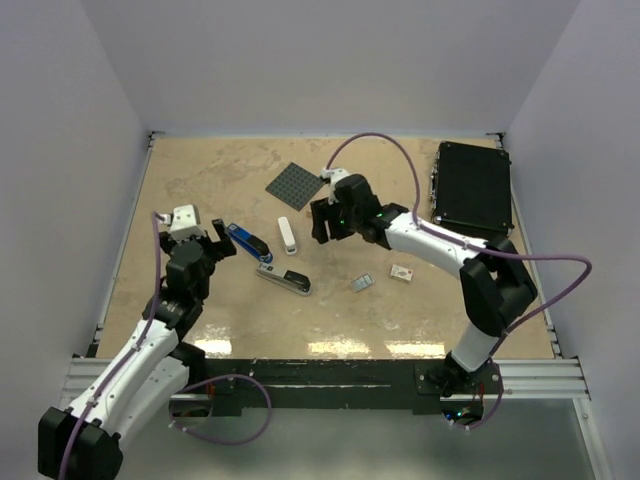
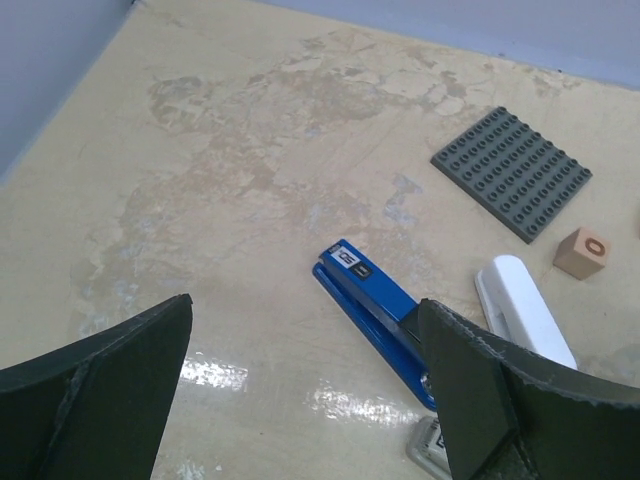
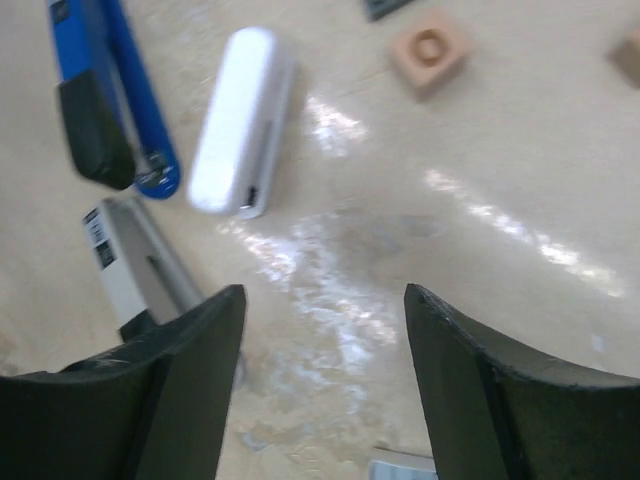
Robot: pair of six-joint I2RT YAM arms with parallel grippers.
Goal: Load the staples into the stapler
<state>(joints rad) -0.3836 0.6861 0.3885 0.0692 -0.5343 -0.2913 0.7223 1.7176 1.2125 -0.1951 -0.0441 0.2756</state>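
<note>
A blue stapler [image 1: 248, 242] lies left of centre, a white stapler [image 1: 288, 236] beside it and a grey-and-black stapler [image 1: 283, 279] just nearer. The staples, a tiny whitish box [image 1: 402, 272] and a small grey tray piece [image 1: 362, 283], lie to the right of them. My left gripper [image 1: 218, 243] is open and empty, just left of the blue stapler [image 2: 380, 315]. My right gripper [image 1: 322, 232] is open and empty, hovering right of the white stapler [image 3: 240, 120], above bare table; the blue stapler [image 3: 110, 90] and the grey stapler [image 3: 135, 270] show left of it.
A grey studded baseplate [image 1: 296, 181] lies at the back centre and a black case [image 1: 472, 188] at the back right. Small orange blocks [image 3: 430, 50] lie near the baseplate; one [image 2: 582, 252] shows beside the white stapler [image 2: 525, 310]. White walls close the sides.
</note>
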